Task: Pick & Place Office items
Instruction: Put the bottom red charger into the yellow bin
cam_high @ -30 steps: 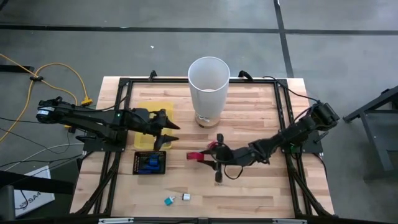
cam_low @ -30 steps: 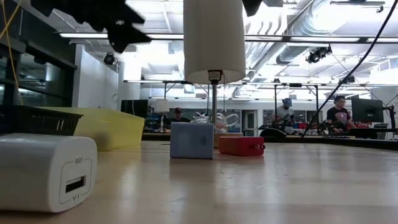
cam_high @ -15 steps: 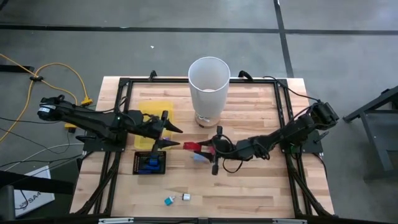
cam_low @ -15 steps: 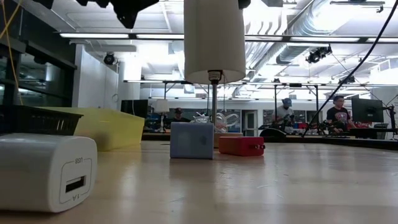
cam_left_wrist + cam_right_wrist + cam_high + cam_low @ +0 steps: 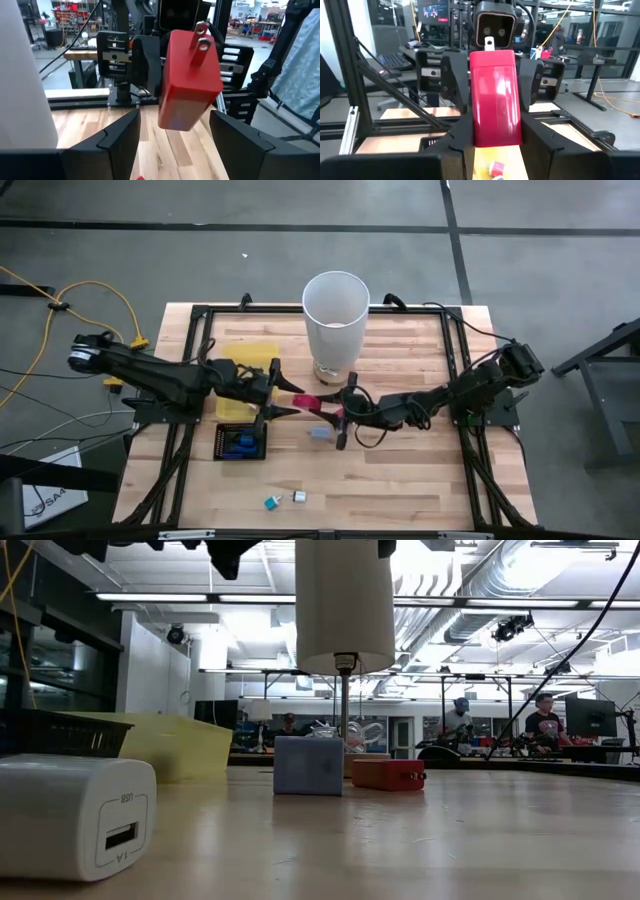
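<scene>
My right gripper (image 5: 328,406) is shut on a red plug-in charger (image 5: 311,401) and holds it above the table's middle. The charger's two metal prongs (image 5: 201,36) are at its free end, toward my left gripper (image 5: 288,398). That gripper is open and level, with one finger on either side of the charger's free end (image 5: 186,80), not touching it. Other office items lie on the table: a light blue block (image 5: 320,433), a teal piece (image 5: 271,502), a white charger (image 5: 75,815) and a red piece (image 5: 388,774). My right gripper pinches the red charger's two long sides (image 5: 481,134) between its two fingers, at the end away from the prongs. The fingers come level from the table's right and lie along the charger. The charger is lifted clear of the table and sticks out past the fingertips.
The tall white lamp (image 5: 336,320) stands at the far middle, just beyond both grippers. A yellow tray (image 5: 248,356) and a black mesh tray (image 5: 241,442) holding blue pieces lie at the left. Bare wood lies at the near right.
My right gripper has carried the red charger up and toward the table's far edge and left. My left gripper has moved right toward it and tipped up to level. The charger's free end now sits between the open left fingers. The light blue block shows from under the right arm.
</scene>
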You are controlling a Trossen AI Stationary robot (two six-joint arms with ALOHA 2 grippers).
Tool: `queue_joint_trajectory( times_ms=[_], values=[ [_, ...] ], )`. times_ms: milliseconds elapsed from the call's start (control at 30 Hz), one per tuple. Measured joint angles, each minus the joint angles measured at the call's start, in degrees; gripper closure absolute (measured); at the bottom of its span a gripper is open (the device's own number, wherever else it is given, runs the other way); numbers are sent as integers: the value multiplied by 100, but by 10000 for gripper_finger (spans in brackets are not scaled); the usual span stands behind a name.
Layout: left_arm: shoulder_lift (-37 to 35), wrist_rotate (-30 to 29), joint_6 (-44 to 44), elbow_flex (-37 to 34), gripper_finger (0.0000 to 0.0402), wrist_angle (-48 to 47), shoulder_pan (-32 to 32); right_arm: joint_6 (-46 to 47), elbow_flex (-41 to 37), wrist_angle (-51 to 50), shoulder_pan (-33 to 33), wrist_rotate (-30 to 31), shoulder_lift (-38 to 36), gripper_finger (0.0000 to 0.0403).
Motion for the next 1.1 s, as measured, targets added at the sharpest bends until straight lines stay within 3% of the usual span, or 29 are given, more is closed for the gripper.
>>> queue_joint_trajectory(
  times_ms=[533, 933, 1100],
  values=[
    [559, 314, 574, 0, 173, 1177, -53, -102, 0, 21, 9, 182, 0, 294],
    [586, 249, 864, 0, 276, 1253, -125, -100, 0, 33, 13, 91, 2, 294],
    [586, 255, 862, -2, 284, 1255, -125, -98, 0, 33, 13, 113, 2, 294]
  ],
)
